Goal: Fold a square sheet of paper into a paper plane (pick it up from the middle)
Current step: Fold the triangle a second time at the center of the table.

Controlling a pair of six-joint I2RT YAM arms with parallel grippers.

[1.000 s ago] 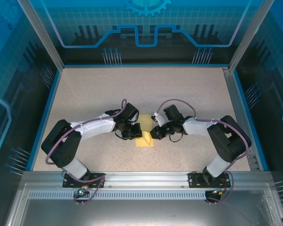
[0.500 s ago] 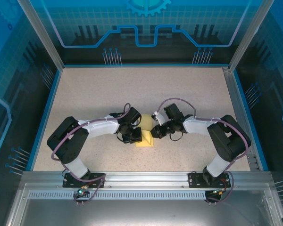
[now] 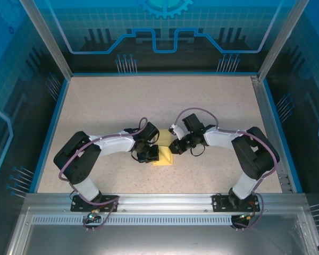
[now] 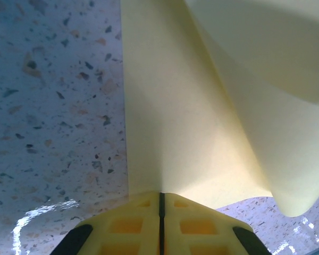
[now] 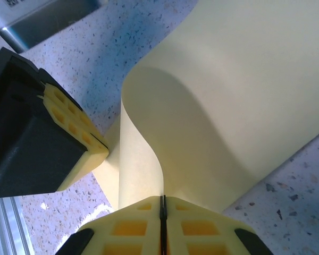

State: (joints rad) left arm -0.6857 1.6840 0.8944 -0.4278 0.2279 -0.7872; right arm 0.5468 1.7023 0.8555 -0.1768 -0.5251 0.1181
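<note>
Left wrist view first, closest in: the left gripper [image 4: 160, 204] has its yellow pads pressed tight together, and the near edge of the square sheet of paper [image 4: 191, 133] runs straight out of that seam, pinched, no daylight showing. Beyond the pinch the paper fans away over the speckled table [image 4: 53, 106], one panel lying low and a raised flap lifting above it. Over to the right wrist: the right gripper [image 5: 162, 210] is likewise clamped on the paper, which rises from its seam in a smooth, uncreased curl, with the left gripper's pad [image 5: 80, 141] just beside that curl. From above, both grippers meet around the middle of the table, a little toward the near edge, the yellow paper between and just under them. How many folds are already set is hard to tell from up there, since the fingers cover much of it. My read: a fold is being formed, the paper bowed but not yet flattened. To do it well, one side ought to anchor while the other carries its edge over. The edges want lining up before anything is pressed, then the curl pushed down onto the table so the crease lands sharp and straight. Tug too hard and thin paper like this could tear or slip. Farther back the table runs on to its blue rim [image 3: 159, 74].
</note>
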